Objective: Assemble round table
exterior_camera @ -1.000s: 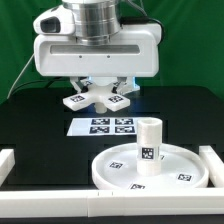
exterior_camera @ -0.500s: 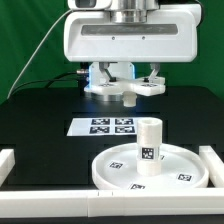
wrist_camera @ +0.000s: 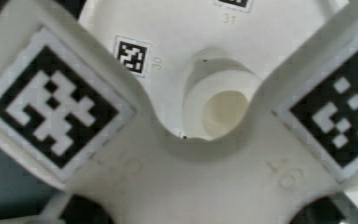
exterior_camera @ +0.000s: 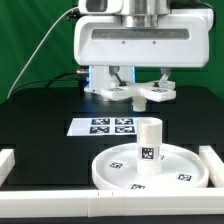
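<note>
The large round disc (exterior_camera: 115, 168) lies on the black table near the front. The short thick leg (exterior_camera: 149, 146) stands upright on it. My gripper (exterior_camera: 137, 95) is shut on the cross-shaped foot piece (exterior_camera: 150, 95) and holds it in the air behind the leg, higher than its top and slightly to the exterior view's left. In the wrist view the foot piece (wrist_camera: 176, 170) fills the frame, its tagged arms spread either side of a curved notch. White plastic with a tag (wrist_camera: 137, 55) shows beyond it. My fingertips show at the bottom edge of the wrist view.
The marker board (exterior_camera: 112, 127) lies flat on the table behind the disc. White border rails run along the left (exterior_camera: 8, 160), right (exterior_camera: 213, 160) and front (exterior_camera: 50, 205) edges. A green backdrop stands behind.
My gripper has carried the foot piece toward the exterior view's right, from above the marker board's left part to nearly over the leg. The disc and leg have not moved.
</note>
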`<state>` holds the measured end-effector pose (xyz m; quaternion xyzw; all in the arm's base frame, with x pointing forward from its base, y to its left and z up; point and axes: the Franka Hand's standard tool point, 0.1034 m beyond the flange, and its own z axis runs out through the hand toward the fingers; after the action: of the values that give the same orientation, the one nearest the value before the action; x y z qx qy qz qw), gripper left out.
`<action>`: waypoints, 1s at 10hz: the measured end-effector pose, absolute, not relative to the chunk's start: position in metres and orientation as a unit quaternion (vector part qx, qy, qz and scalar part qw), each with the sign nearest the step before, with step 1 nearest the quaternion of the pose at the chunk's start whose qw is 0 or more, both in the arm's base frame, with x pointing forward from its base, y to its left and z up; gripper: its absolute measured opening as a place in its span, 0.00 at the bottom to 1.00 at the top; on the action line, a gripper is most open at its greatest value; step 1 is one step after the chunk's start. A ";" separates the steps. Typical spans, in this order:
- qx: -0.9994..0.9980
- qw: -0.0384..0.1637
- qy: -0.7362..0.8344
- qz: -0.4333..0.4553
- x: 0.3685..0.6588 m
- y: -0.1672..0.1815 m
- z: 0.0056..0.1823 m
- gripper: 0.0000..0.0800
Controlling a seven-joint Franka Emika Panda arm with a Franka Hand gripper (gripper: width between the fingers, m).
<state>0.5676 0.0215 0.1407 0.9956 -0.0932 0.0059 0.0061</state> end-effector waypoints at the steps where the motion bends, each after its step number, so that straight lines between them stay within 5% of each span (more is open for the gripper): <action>1: 0.996 0.007 -0.092 0.009 0.568 0.021 0.138 0.56; 10: 0.995 0.009 -0.098 -0.009 0.561 0.039 0.115 0.56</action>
<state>0.5614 0.0391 0.1153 0.9951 -0.0985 -0.0090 0.0091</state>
